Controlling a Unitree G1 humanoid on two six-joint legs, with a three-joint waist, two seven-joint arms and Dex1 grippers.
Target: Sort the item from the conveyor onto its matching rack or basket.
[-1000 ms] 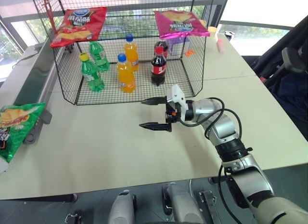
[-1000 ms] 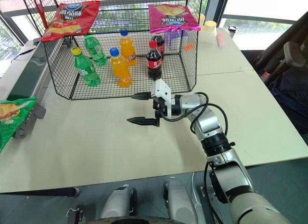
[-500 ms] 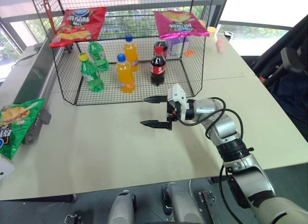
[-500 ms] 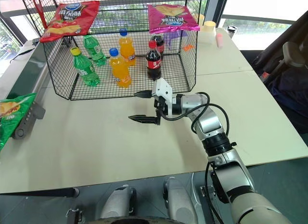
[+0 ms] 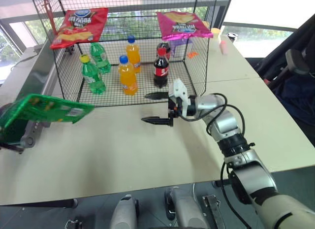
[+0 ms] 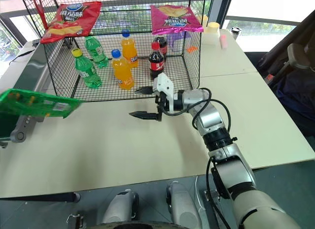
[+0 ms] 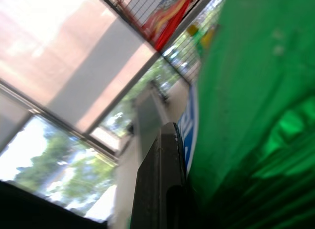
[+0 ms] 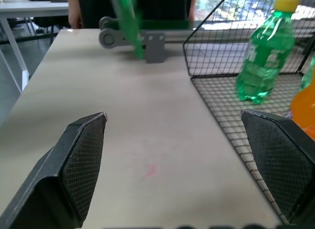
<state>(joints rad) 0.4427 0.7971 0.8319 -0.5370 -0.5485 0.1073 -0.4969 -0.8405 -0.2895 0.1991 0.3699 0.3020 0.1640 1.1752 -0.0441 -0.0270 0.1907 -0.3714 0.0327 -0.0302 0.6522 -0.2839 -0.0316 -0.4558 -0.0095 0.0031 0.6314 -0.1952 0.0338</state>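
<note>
At the left edge of the frame the green crisp bag [image 5: 47, 109] hangs nearly flat in the air above the near end of the conveyor [image 5: 30, 86], pinched tight in the left gripper [image 7: 165, 165]. Mid-frame, the right gripper [image 5: 155, 108] hovers over the bare table [image 5: 113, 150] with its fingers spread wide and nothing in them. It is just in front of the black wire cage [image 5: 197, 66], where the red bag [image 5: 78, 26] and pink bag [image 5: 183, 24] lie on the upper shelf.
</note>
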